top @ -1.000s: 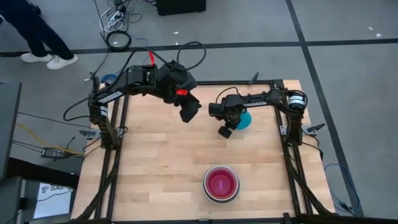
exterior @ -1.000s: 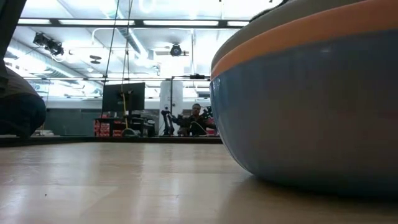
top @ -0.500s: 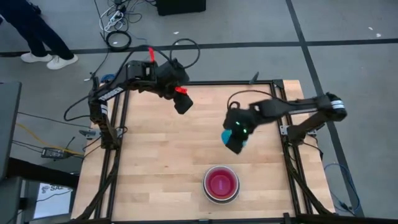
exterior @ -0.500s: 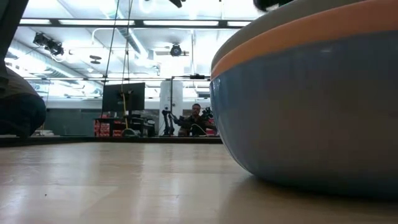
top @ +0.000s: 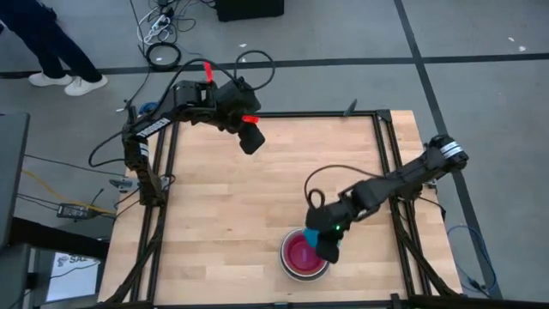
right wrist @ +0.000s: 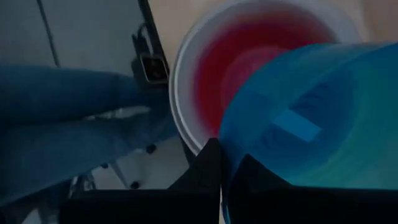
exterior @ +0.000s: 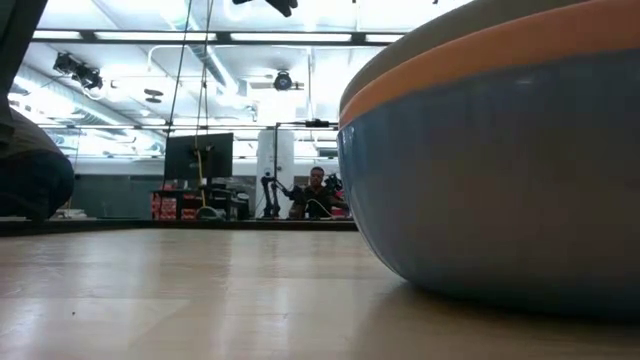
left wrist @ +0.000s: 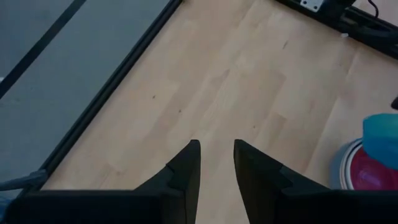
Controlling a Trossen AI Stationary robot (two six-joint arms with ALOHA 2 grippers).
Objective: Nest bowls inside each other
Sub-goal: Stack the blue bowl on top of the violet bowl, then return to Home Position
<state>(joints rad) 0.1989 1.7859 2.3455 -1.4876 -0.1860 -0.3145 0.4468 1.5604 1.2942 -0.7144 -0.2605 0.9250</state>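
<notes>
A stack of bowls (top: 302, 257) rests on its base near the table's near edge, right of centre. It shows a red inside and a pale rim from above, and a blue wall (exterior: 500, 190) under orange and grey rims in the low view. My right gripper (top: 328, 247) is shut on a small teal bowl (top: 314, 233) just above the stack's far right rim. The teal bowl (right wrist: 311, 118) overlaps the red inside (right wrist: 224, 68) in the right wrist view. My left gripper (top: 251, 139) hangs open over the table's far left part, its fingers (left wrist: 186, 169) holding nothing. My right gripper pinches the teal bowl's rim (right wrist: 225, 146) between its two fingers, which stand on either side of the wall. They slant down at it from the table's far right. The bowl is lifted clear and tilted, partly over the stack's opening.
Bare wood (top: 214, 223) covers the table's left and middle. Black frame rails (top: 403, 232) run along both sides. A blurred blue shape (right wrist: 74, 137) shows beyond the table's edge in the right wrist view. A person's legs (top: 51, 47) stand on the floor at far left.
My right gripper has carried the teal bowl from the table's far right toward the near edge, rising and turning, and now stands over the stack. My left gripper has drawn back a little toward the far edge and tipped.
</notes>
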